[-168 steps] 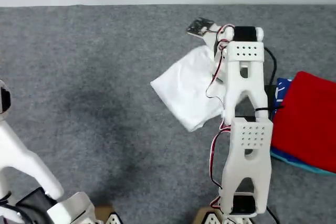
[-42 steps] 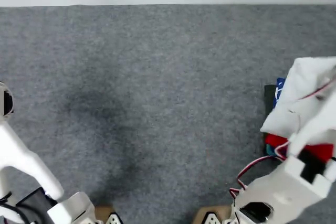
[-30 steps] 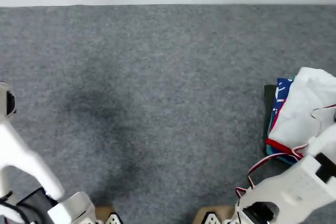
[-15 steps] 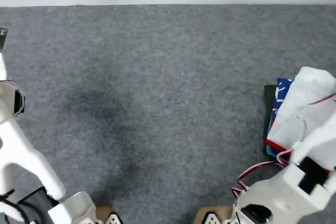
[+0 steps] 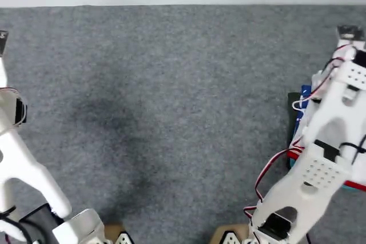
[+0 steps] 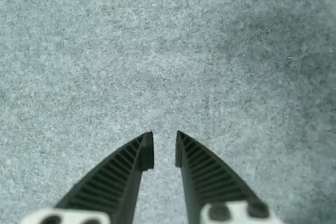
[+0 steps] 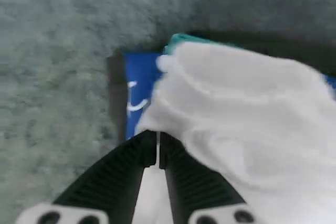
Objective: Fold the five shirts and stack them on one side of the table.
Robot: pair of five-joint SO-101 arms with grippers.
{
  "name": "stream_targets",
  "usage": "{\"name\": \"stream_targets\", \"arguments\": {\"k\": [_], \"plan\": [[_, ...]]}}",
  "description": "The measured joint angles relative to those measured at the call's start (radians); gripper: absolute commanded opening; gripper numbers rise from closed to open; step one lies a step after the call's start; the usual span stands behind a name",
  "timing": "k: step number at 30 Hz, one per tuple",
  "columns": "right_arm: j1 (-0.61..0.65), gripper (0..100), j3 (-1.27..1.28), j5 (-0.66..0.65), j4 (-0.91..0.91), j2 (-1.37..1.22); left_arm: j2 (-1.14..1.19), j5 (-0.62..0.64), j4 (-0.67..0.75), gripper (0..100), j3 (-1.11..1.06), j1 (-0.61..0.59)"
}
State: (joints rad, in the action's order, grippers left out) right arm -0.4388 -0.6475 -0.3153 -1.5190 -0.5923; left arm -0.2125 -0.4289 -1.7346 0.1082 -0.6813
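Note:
A folded white shirt [image 7: 247,119] lies bunched on top of a stack at the table's right side. Under it show a blue shirt [image 7: 137,95], a teal edge [image 7: 181,39] and, in the high view, a red shirt [image 5: 355,185]. My right gripper [image 7: 157,145] is shut, its tips just beside the white shirt's near edge. In the high view the right arm [image 5: 320,164] stretches over the stack and hides most of it. My left gripper [image 6: 164,150] hangs over bare grey carpet with a narrow gap between its fingers and nothing in it.
Grey carpet [image 5: 171,84] covers the table from the left arm [image 5: 17,158] at the left edge to the stack. A dark strip [image 5: 293,112] lies under the stack's left side. A pale wall runs along the far edge.
The right arm carried the white shirt from the table's middle onto the stack at the right, then swung forward over the stack. The left arm shifted slightly at the left edge.

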Motion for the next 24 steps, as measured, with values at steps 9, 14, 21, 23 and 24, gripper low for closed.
{"name": "stream_targets", "arguments": {"k": [9, 14, 21, 23, 24], "plan": [[-0.069, 0.9, 0.0, 0.0, -0.055, 0.183, 0.0, 0.0, 0.0, 8, 0.0, 0.0], [-0.081, 0.9, -0.002, 0.0, 0.06, 0.083, 0.0, 0.0, 0.0, 8, 0.0, 0.0], [-0.081, 0.9, 0.0, 0.0, 0.299, -0.002, 0.0, 0.0, 0.0, 8, 0.0, 0.0], [-0.081, 0.9, 0.0, 0.0, 0.311, -0.002, 0.0, 0.0, 0.0, 8, 0.0, 0.0], [-0.081, 0.9, 0.0, 0.0, 0.305, -0.002, 0.0, 0.0, 0.0, 8, 0.0, 0.0]]}}
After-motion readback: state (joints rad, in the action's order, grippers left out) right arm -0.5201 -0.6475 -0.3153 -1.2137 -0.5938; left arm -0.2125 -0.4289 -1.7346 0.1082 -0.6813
